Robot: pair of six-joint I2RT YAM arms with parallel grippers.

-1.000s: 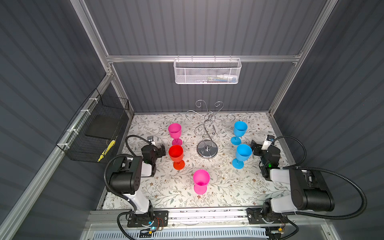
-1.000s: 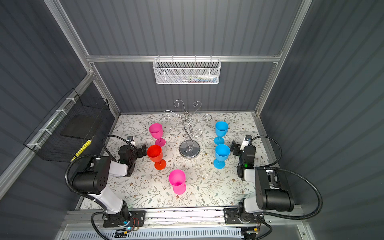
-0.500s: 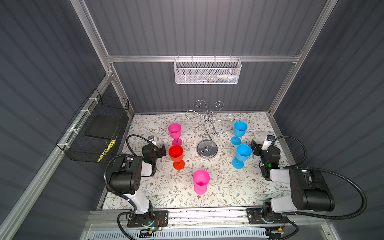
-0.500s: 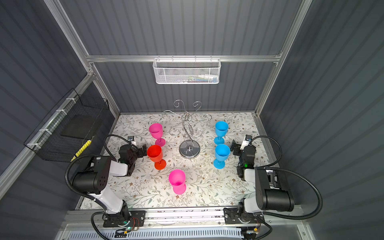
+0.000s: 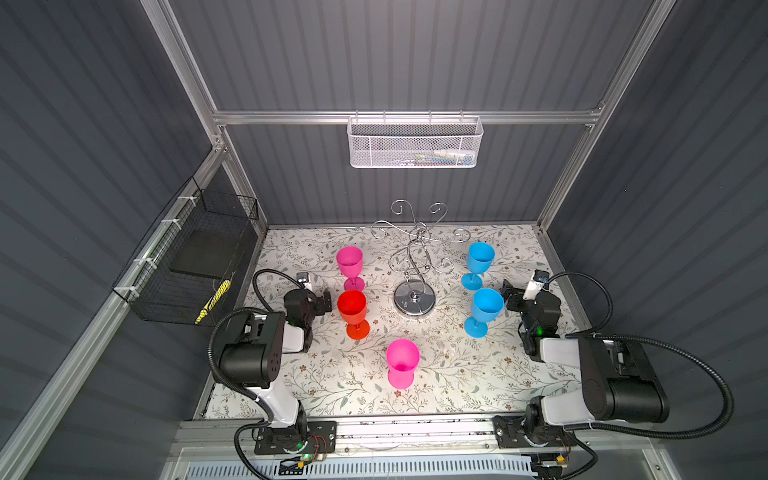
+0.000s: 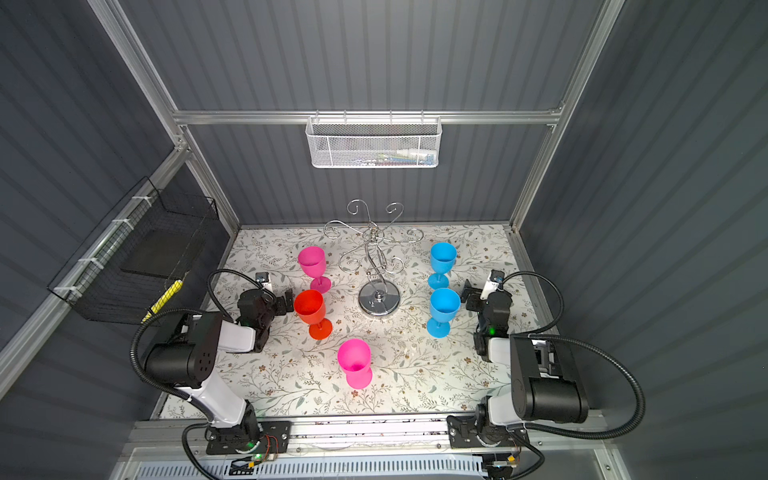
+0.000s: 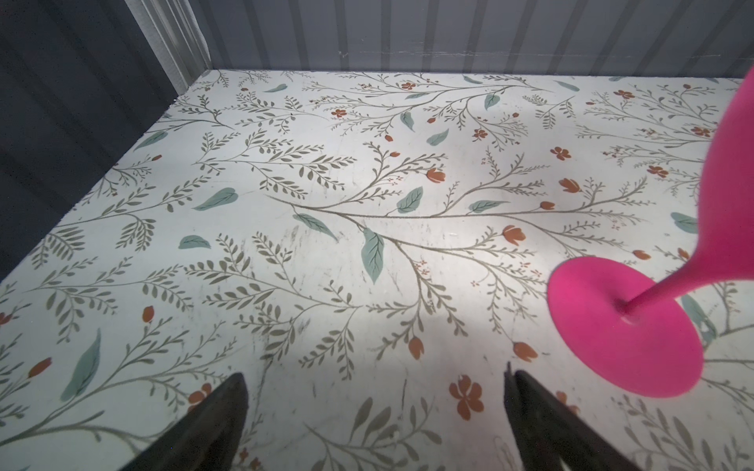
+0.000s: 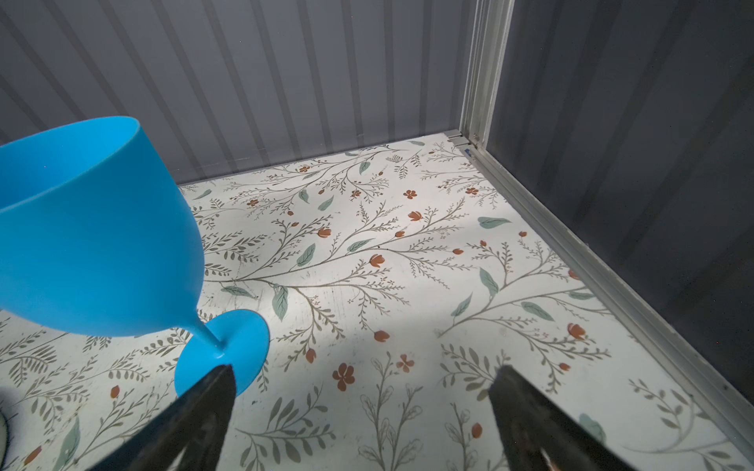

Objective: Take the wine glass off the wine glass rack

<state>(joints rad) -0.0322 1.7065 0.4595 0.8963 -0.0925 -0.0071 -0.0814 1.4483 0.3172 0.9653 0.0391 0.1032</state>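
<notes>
Rack check in both top views: wine glass rack (image 5: 414, 297) stands mid-table, arms bare, five glasses (image 5: 352, 307) upright around it. Left wrist: left gripper (image 7: 375, 377) jaws apart, empty, pink glass (image 7: 624, 326) beside. Right wrist: right gripper (image 8: 363, 373) spread, one finger by the blue glass (image 8: 222, 354) foot; I judge a careless swing topples it.

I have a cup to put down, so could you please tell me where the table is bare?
Bare: the floral tabletop in front, either side of the nearest pink plastic goblet. Crowded: between the chrome wire rack and the red goblet or nearer blue goblet.
</notes>
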